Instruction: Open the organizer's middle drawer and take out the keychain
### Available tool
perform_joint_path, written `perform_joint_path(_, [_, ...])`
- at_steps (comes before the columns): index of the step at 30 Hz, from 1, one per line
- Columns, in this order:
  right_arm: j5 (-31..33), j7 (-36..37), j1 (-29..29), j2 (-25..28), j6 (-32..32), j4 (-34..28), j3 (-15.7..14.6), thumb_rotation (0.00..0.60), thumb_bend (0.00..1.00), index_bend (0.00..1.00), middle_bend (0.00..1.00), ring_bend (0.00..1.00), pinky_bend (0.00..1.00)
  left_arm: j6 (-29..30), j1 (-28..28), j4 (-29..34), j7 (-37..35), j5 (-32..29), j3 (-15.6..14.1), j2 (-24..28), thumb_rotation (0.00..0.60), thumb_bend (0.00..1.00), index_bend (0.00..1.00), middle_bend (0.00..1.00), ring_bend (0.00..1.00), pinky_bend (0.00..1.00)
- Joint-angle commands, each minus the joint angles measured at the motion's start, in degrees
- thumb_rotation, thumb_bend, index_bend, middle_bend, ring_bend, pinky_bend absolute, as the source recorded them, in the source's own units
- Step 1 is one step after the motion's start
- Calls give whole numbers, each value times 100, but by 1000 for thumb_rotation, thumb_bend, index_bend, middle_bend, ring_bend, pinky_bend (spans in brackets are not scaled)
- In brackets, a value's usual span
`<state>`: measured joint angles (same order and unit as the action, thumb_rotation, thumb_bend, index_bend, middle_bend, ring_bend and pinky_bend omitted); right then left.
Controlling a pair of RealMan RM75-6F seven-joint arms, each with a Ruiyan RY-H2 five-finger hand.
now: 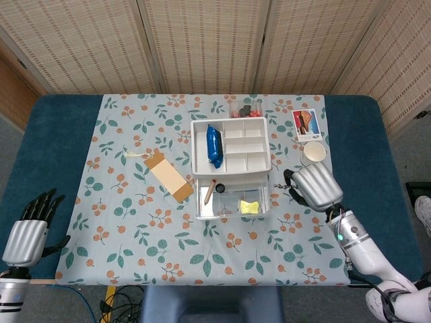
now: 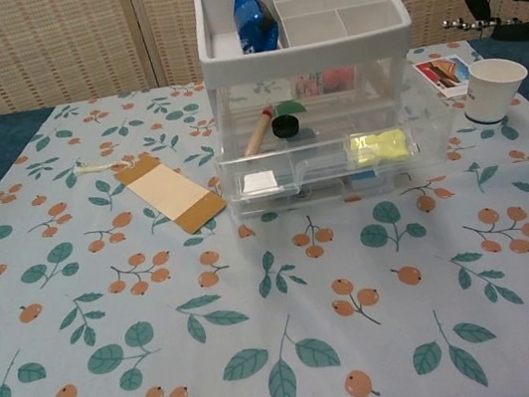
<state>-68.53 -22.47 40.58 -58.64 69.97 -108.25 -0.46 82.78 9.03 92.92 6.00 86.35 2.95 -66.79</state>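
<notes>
**Holding the keychain clear of the drawer, just needs a spot to land**

Looking at it from big to small: the counter (image 1: 64, 134) with its leafy cloth carries the organizer (image 1: 231, 146) in the middle, and its middle drawer (image 1: 232, 200) is pulled out toward the robot. You can see a pencil (image 1: 209, 191), a small dark cap and a yellow pad lying in it.

Right robot hand (image 1: 315, 187) hangs off to the right of the drawer, above the cloth and near the paper cup (image 1: 313, 152). Its fingers are curled in on the keychain (image 2: 463, 24), which pokes out as a thin metal chain in the chest view. So the keychain is out of the drawer and up in the air, not resting on anything.

Left robot hand (image 1: 27, 230) sits by the near-left corner with its fingers spread, holding nothing.

My read: the take-out step is basically done. Next move is probably lowering it onto bare cloth, clear of the cup and the card (image 1: 304, 124), then letting go.
</notes>
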Motion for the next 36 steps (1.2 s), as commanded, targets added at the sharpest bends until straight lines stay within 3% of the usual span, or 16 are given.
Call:
perform_joint_path(1, [-59,141,-282,-191,-88,417,-207,600,543,649,958,1000,1000,-1,12,26,25,27,-7,-8,600,210,101,38,23,110])
perform_joint_path(15, [-564,418,-605,-1393,-748,1619,-404,600,543,649,956,1000,1000,83,-75,75,63,-16,-45,35,600,210,101,38,23,110])
perform_joint_path(26, [-682,351,-508,-2183,-1288,2121,-266,600,530,633,952,1000,1000,104,-107,41,30,-33,-53,40,600,210,101,38,23,110])
perform_joint_path(31, [-697,310,-481,-2306,-1397,2155,-197,600,479,521,933,1000,1000,108,-119,20,7,-28,-64,33,600,210,101,38,23,110])
perform_joint_path(36, [-692,243,-588,-2147,-1288,1924,-174,600,392,296,918,1000,1000,108,-134,-18,-39,-46,-65,37,600,209,101,38,23,110])
